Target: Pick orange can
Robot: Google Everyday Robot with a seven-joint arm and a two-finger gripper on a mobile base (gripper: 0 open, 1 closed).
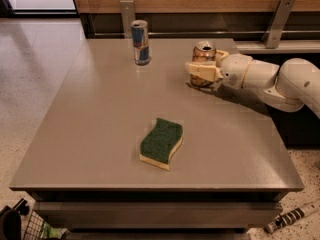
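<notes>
Item: single robot arm, entering from the right.

- Gripper (204, 69): pale cream-yellow plastic, blocky and flat-sided with a matt finish. It sits right at the orange-gold drink can (205, 51) on the far right part of the table.
- Wrist housing (234, 69): a white, smooth, rounded collar joined directly to the gripper, with a faint yellowish tint at the joint.
- Forearm segment (257, 74): a glossy white cylindrical shell. Small dark markings can be made out near the wrist, but no cables.
- Elbow shell (300, 81): the largest piece, a bulbous white casing (softly shaded grey underneath), separated from the forearm by a narrow seam.
</notes>
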